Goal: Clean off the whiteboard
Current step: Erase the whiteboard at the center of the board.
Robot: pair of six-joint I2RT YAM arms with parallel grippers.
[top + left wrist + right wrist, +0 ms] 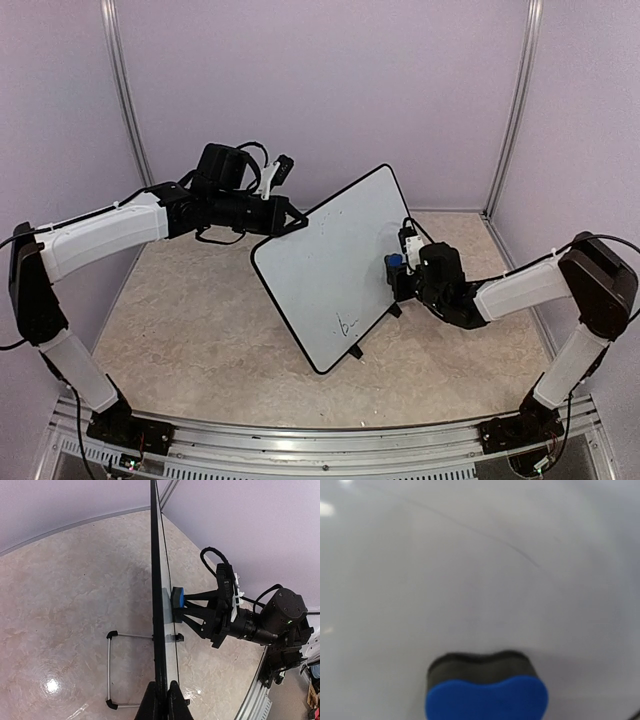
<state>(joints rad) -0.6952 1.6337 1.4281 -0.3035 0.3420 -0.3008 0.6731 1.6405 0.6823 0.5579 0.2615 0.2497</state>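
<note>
Right gripper (398, 270) holds eraser (178, 598) against whiteboard (325, 265) — seemingly touching.

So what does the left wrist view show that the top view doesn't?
Left wrist only: the whiteboard edge-on, the eraser against its face, and a wire stand behind it. Top only: pen marks near the board's lower edge. Both: the left end effector clamping the board's rim and the right end effector holding the eraser.
</note>
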